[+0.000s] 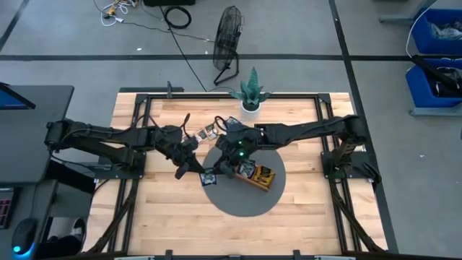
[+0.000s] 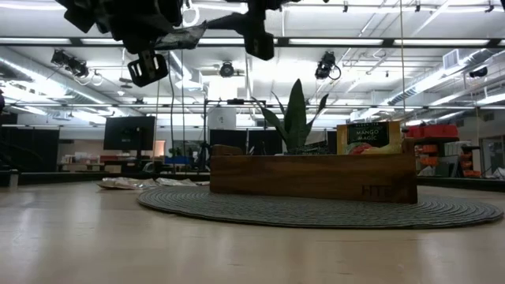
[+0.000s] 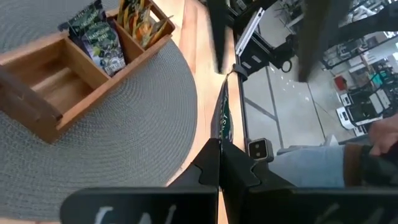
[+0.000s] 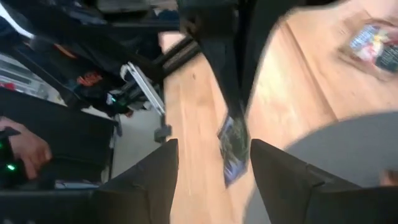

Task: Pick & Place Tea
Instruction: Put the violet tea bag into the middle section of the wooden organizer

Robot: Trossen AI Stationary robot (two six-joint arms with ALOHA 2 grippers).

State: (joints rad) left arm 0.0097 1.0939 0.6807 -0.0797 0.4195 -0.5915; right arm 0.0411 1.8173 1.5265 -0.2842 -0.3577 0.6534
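My left gripper point(image 1: 198, 170) is shut on a dark tea sachet point(image 3: 224, 115), held in the air over the left rim of the round grey mat point(image 1: 238, 206). My right gripper point(image 4: 212, 149) is open. Its fingers stand on either side of that same sachet point(image 4: 233, 146) without touching it. On the mat rests the wooden tray point(image 1: 258, 177), with dark sachets point(image 3: 99, 37) and yellow ones point(image 3: 140, 18) standing upright in its compartments. More sachets point(image 1: 209, 132) lie flat on the table behind the mat. My left gripper pinches the dark sachet by one end point(image 3: 222, 134) between its two fingers. The fingers come slanting down from the table's left. The rest of the sachet sticks out past the fingertips point(image 2: 185, 35), lifted clear of the mat and table.
A potted plant point(image 1: 250, 90) stands at the table's far edge. Loose sachets point(image 4: 373, 43) lie beyond the mat. A person's hand point(image 3: 379, 137) shows beside the table. Bare wood lies along the near side point(image 1: 180, 224).
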